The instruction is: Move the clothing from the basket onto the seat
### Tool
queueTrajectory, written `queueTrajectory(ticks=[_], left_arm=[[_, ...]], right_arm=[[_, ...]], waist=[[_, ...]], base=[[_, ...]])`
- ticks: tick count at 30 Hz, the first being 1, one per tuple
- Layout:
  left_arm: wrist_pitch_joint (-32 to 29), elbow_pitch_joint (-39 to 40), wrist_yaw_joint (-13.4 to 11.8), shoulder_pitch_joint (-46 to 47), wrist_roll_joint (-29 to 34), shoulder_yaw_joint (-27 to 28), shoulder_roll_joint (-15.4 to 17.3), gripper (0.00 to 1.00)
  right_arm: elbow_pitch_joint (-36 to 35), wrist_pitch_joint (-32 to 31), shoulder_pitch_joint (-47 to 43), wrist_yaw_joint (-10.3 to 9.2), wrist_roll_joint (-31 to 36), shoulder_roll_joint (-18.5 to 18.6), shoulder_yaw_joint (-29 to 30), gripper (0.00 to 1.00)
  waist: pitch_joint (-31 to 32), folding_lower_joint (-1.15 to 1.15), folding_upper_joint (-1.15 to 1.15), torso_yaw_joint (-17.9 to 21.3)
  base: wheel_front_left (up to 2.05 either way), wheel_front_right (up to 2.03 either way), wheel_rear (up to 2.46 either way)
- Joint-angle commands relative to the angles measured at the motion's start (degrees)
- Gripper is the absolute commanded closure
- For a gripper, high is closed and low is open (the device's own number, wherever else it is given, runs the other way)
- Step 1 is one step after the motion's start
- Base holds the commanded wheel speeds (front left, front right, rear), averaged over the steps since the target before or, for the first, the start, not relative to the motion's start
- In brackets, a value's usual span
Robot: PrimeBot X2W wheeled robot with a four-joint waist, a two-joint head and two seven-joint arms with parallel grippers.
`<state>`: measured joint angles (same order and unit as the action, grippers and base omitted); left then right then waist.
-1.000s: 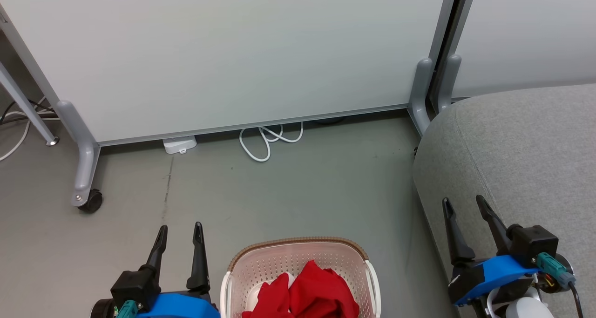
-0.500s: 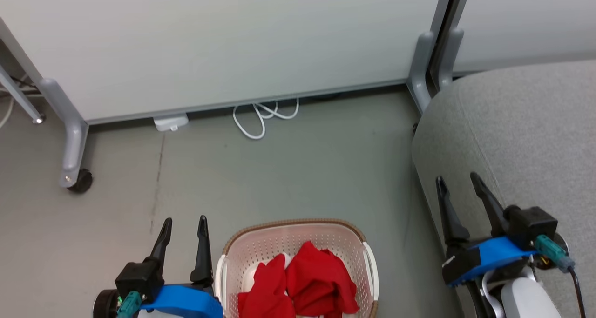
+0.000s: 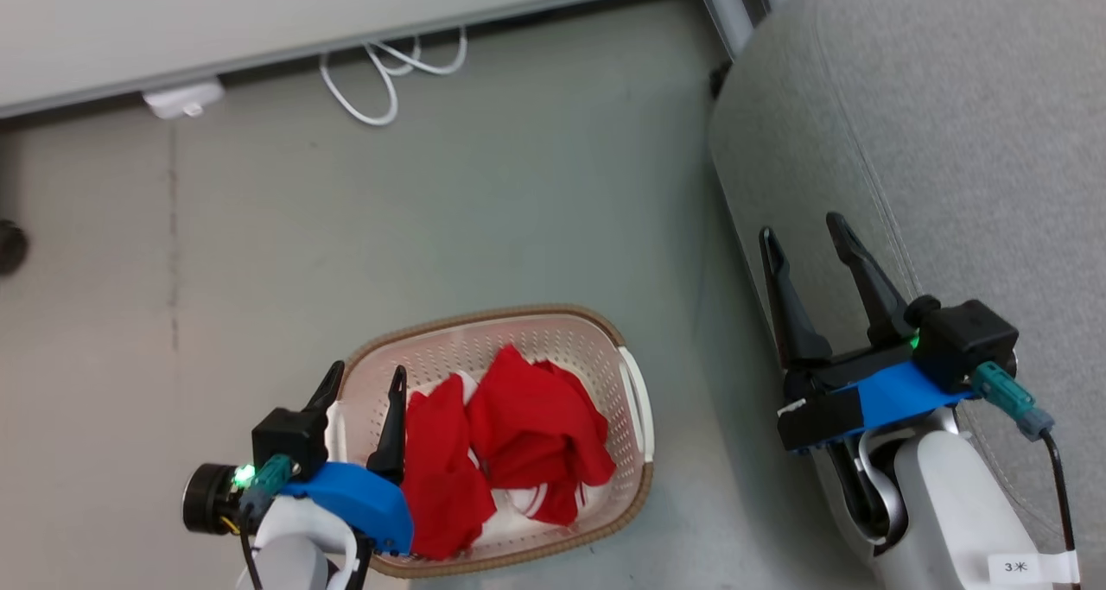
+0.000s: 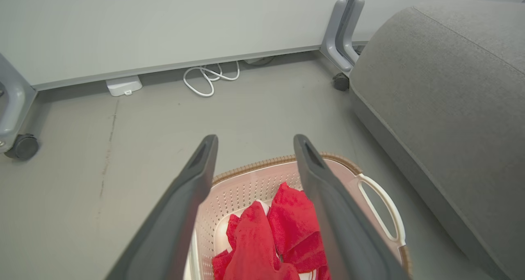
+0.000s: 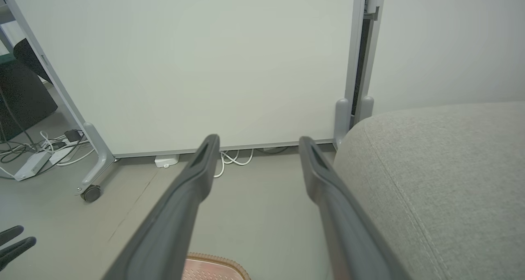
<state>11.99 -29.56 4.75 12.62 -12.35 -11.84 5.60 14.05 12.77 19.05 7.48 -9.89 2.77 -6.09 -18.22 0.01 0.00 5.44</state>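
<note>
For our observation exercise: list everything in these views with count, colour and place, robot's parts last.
clothing: two, red, heaped in the basket
basket: one, cream with brown rim, on the floor left of the seat
seat: one, grey, right
cables: several, mostly white, at the partition's base
partition: two panels, pale grey, at the back
casters: two, black, under the partition's feet
left gripper: one, dark, open, over the basket's left edge
right gripper: one, dark, open, at the seat's edge
</note>
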Motion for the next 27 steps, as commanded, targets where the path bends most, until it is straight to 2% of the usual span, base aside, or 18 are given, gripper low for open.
queueTrajectory(ticks=[1,9,18,27], left_arm=[[-0.6,-1.2,0.4,2.2,0.5,-0.4,0.8,0.0],[-4.1,-10.2,1.5,10.5,0.9,-2.2,3.1,0.0],[-11.2,-19.8,2.1,17.1,2.4,-5.1,5.5,0.0],[-16.5,-25.4,-0.3,21.0,3.1,-5.1,9.3,0.0]], right_arm=[[-0.2,0.7,1.4,0.03,-0.7,0.2,-0.2,0.0],[-0.5,2.0,5.2,0.03,-3.6,0.2,-2.9,0.0],[-2.0,2.4,8.8,0.03,-7.0,0.2,-6.2,0.0],[-5.0,2.4,10.2,0.03,-10.7,0.2,-8.3,0.0]], waist=[[-4.6,-0.01,0.0,3.6],[-12.6,-0.01,0.0,8.2],[-18.9,-0.01,0.0,12.4],[-23.8,-0.01,0.0,17.0]], base=[[0.0,0.0,0.0],[0.0,0.0,0.0],[0.0,0.0,0.0],[0.0,0.0,0.0]])
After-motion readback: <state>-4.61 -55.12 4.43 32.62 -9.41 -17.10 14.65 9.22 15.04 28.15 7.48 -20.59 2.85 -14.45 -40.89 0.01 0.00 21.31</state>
